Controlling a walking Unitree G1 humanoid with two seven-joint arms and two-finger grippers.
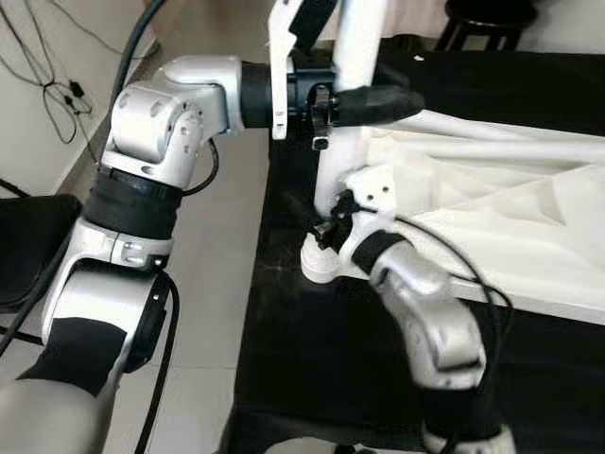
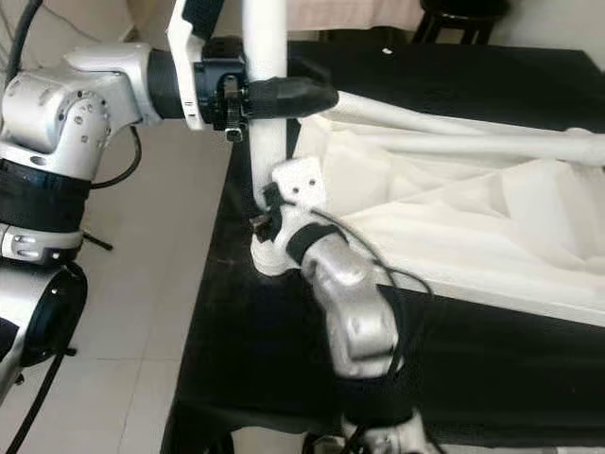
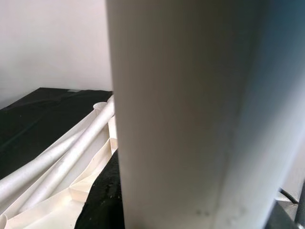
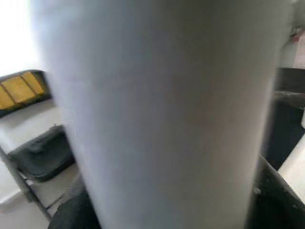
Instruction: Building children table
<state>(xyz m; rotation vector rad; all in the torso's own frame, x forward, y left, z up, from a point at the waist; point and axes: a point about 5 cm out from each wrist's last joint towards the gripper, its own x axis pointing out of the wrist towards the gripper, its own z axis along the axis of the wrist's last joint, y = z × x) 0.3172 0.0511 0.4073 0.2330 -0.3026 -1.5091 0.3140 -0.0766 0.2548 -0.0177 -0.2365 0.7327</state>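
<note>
Two end effectors steady one upright white table leg in the white panel's corner socket.
Left end effector clamps the leg high — right end effector grips it low; other legs lie unattached.

1. Surface: a table covered with a black cloth, its near left corner over a light tiled floor.
2. A white tabletop panel lies flat on the cloth, toward the right side, with moulded ribs facing up.
3. A white leg stands upright near the cloth's left edge; its lower end sits in the round socket at the panel's corner.
4. Two further white legs lie on their sides across the panel, side by side and touching.
5. Black cloth is visible beyond the panel.
</note>
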